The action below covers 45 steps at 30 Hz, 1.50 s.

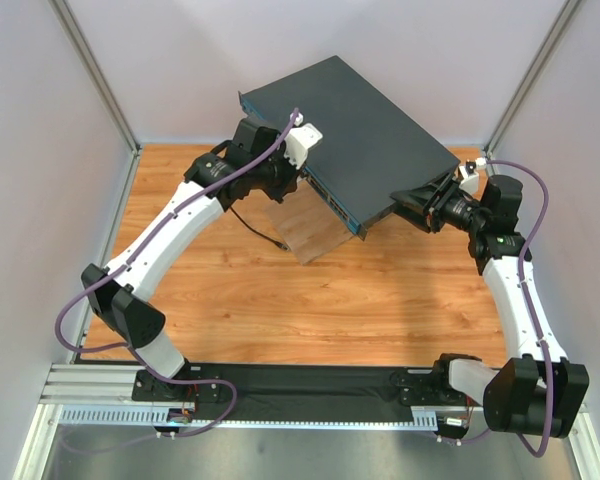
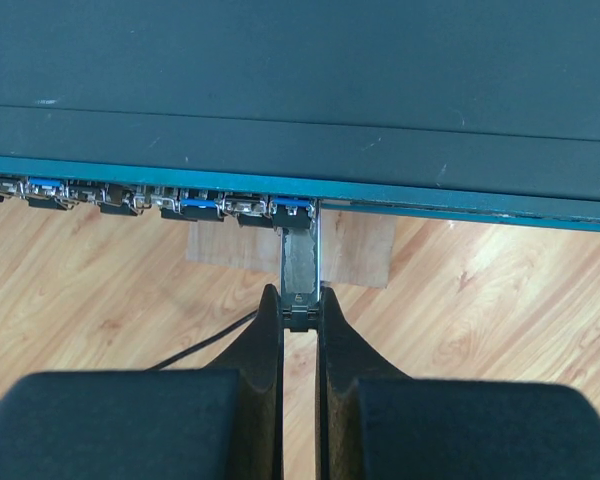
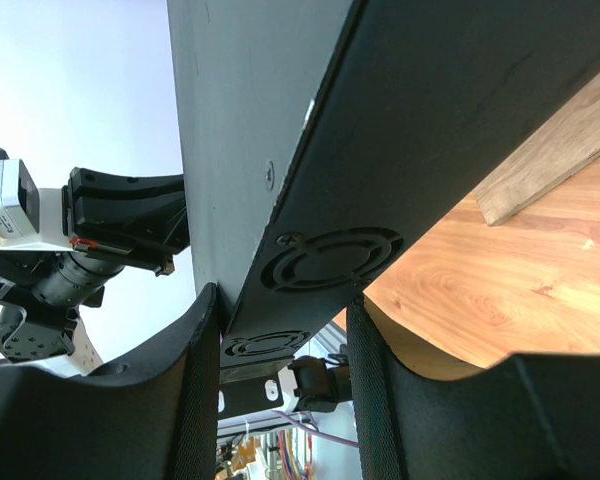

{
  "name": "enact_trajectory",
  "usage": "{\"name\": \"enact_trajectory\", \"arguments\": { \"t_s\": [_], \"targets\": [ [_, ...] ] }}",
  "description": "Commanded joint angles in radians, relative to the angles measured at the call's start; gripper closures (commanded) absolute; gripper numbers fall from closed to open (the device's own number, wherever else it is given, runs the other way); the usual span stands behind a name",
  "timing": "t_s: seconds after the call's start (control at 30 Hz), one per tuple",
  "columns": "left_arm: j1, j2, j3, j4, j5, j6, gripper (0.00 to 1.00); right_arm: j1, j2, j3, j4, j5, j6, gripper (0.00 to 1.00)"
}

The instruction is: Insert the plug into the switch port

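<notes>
Closest to the left wrist lens, the left tool (image 2: 300, 305) has its dark fingers (image 2: 265, 345) pressed together on the tail of the plug (image 2: 300, 262). The pinch leaves the nose free and pointing to 12 o'clock, at the last of the ports (image 2: 185, 203) on the teal front edge of the switch (image 2: 300, 80). The nose sits at that port's mouth; I cannot tell whether it is seated. A thin black cable (image 2: 205, 340) trails off toward 8 o'clock. The right tool (image 3: 280, 305) is clamped across the switch's side wall, straddling the fan grilles (image 3: 330, 258), probably to brace the box against the push of insertion. In the top view the switch is held up at 12 o'clock above the table (image 1: 280, 300), its front edge facing 7 o'clock over a wooden board (image 1: 310, 238), with the left tool at its 9 o'clock and the right tool at its 4 o'clock. Only the left wrist view shows how plug and port line up. The right wrist view and the top view show the bracing grip. Only the overhead shows the two arms opposed.
</notes>
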Motion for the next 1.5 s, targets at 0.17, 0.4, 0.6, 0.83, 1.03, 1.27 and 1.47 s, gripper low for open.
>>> {"name": "enact_trajectory", "arguments": {
  "t_s": [0.17,0.4,0.6,0.83,1.03,1.27,1.47],
  "targets": [
    [-0.028,0.044,0.057,0.157,0.063,-0.005,1.0,0.026,0.019,0.025,0.115,0.011,-0.22,1.0],
    [-0.028,0.085,0.116,0.169,0.095,-0.022,1.0,0.026,0.023,0.022,0.109,0.008,-0.225,1.0],
    [-0.028,0.128,0.204,0.121,0.107,-0.002,1.0,0.026,0.028,0.028,0.101,0.007,-0.231,1.0],
    [-0.028,0.125,0.179,0.183,0.114,-0.028,1.0,0.026,0.03,0.025,0.098,0.008,-0.236,1.0],
    [-0.028,0.14,0.215,0.175,0.115,-0.039,0.82,0.026,0.039,0.034,0.093,0.008,-0.235,1.0],
    [-0.019,0.04,0.135,0.074,0.11,0.0,0.67,0.026,0.048,0.058,0.072,0.016,-0.254,1.0],
    [-0.001,-0.082,0.032,0.026,0.106,-0.002,0.47,0.026,0.063,0.077,0.049,0.016,-0.271,1.0]
  ]
}}
